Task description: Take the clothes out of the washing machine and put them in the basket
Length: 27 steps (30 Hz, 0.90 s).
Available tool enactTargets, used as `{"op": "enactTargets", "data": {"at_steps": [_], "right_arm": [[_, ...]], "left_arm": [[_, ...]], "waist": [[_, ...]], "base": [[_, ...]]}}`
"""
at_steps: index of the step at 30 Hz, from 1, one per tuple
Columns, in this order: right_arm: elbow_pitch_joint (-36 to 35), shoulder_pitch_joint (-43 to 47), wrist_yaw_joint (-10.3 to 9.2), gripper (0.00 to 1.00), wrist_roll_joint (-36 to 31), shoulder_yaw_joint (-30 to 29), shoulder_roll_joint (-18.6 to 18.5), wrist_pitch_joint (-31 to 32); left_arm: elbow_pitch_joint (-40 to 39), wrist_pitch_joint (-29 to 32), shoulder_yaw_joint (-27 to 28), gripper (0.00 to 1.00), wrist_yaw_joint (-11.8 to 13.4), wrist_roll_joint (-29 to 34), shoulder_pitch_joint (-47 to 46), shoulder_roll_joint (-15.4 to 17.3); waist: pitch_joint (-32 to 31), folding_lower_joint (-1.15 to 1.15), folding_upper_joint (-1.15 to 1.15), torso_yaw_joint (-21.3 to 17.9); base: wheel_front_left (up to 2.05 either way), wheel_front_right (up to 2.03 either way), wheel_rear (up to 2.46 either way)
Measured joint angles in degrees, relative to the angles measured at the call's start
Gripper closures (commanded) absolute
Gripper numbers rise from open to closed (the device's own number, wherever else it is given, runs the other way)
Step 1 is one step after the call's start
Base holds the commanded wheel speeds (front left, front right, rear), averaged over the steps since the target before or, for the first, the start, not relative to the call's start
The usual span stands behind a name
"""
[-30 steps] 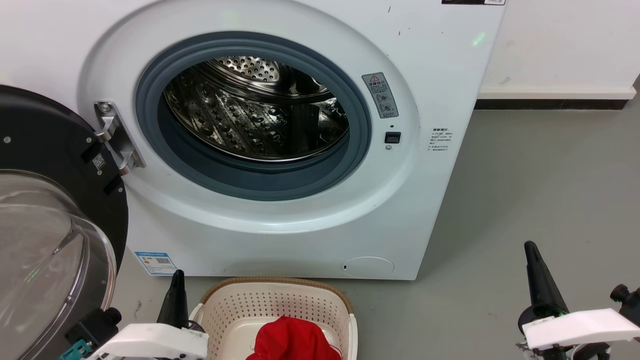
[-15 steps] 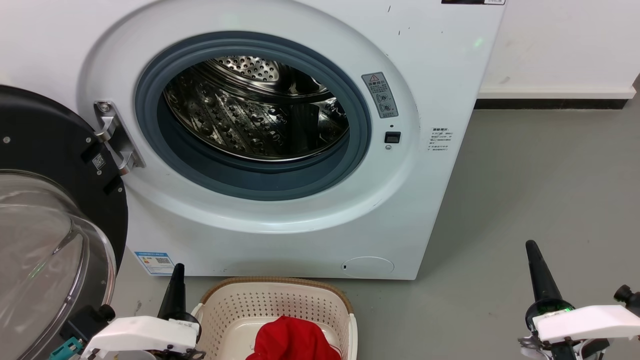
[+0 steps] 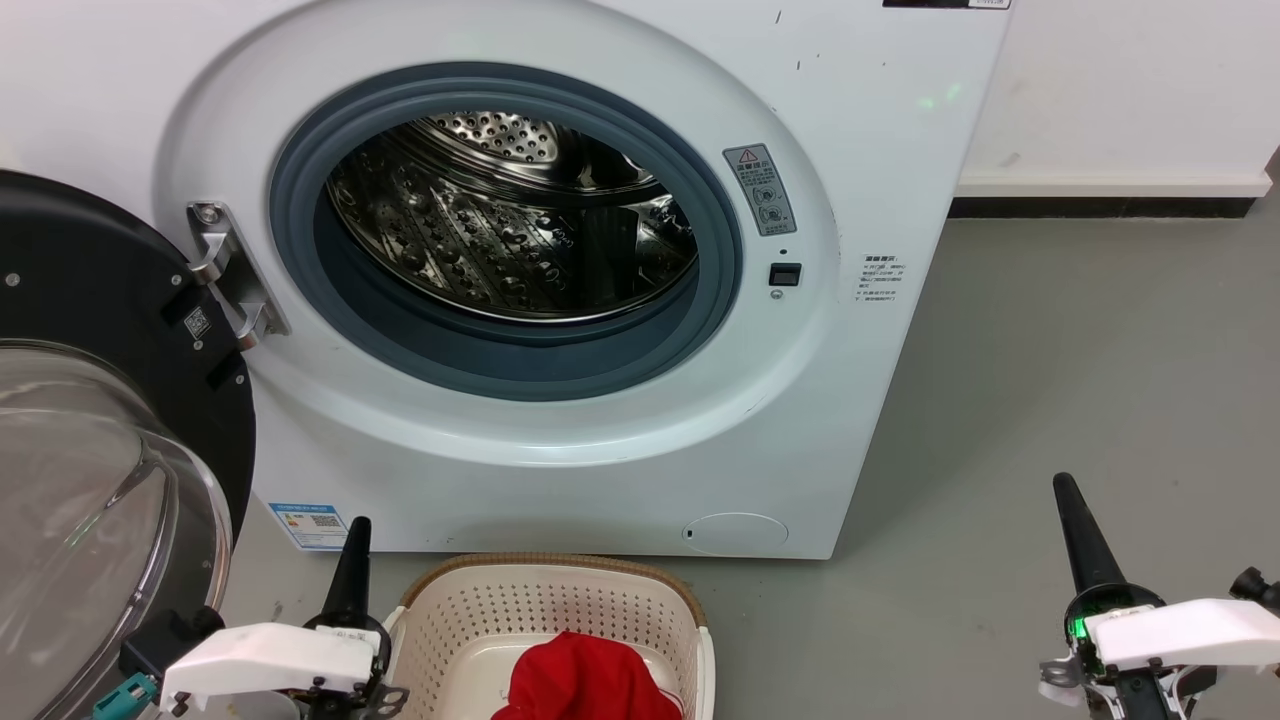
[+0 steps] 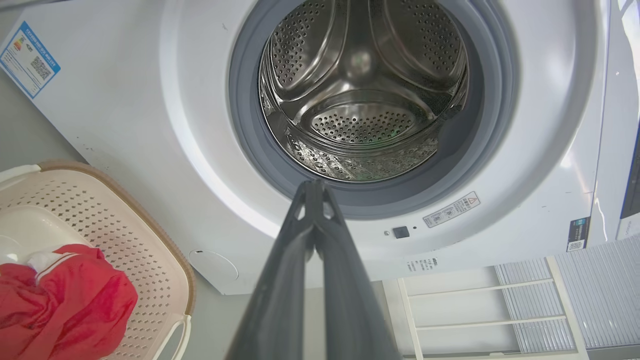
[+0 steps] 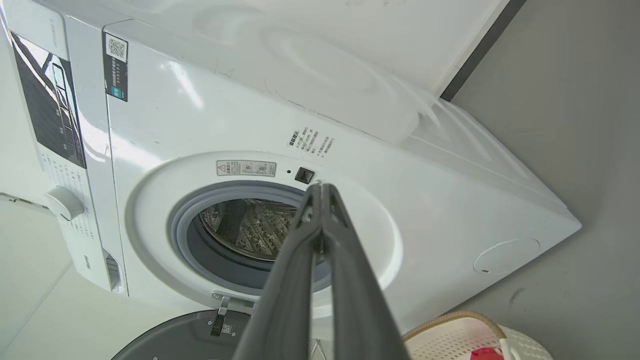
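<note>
Red clothes (image 3: 585,682) lay bunched in the basket (image 3: 552,582) at six o'clock. They looked soft and light, likely best pinched at a raised fold. The left gripper (image 3: 357,527) at seven o'clock and the right gripper (image 3: 1066,492) at four were closed, holding nothing.

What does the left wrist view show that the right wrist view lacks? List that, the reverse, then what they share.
Left wrist view adds: the drum's back wall, a blue label, white shelving. Right wrist view adds: the control knob, the door hinge, the open door. Shared: the washing machine, the basket holding red clothes, and a shut gripper: left gripper, right gripper.
</note>
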Motion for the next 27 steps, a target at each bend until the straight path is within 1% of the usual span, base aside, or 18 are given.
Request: {"op": "enactTargets", "data": {"at_steps": [27], "right_arm": [[2.4, -2.1, 0.0, 1.0, 13.8, -1.5, 0.0, 3.8]], "left_arm": [[1.5, 3.5, 1.8, 1.0, -2.4, -14.0, -2.3, 0.0]], "waist": [[0.1, 0.0, 0.0, 0.0]], "base": [[0.0, 0.0, 0.0]]}}
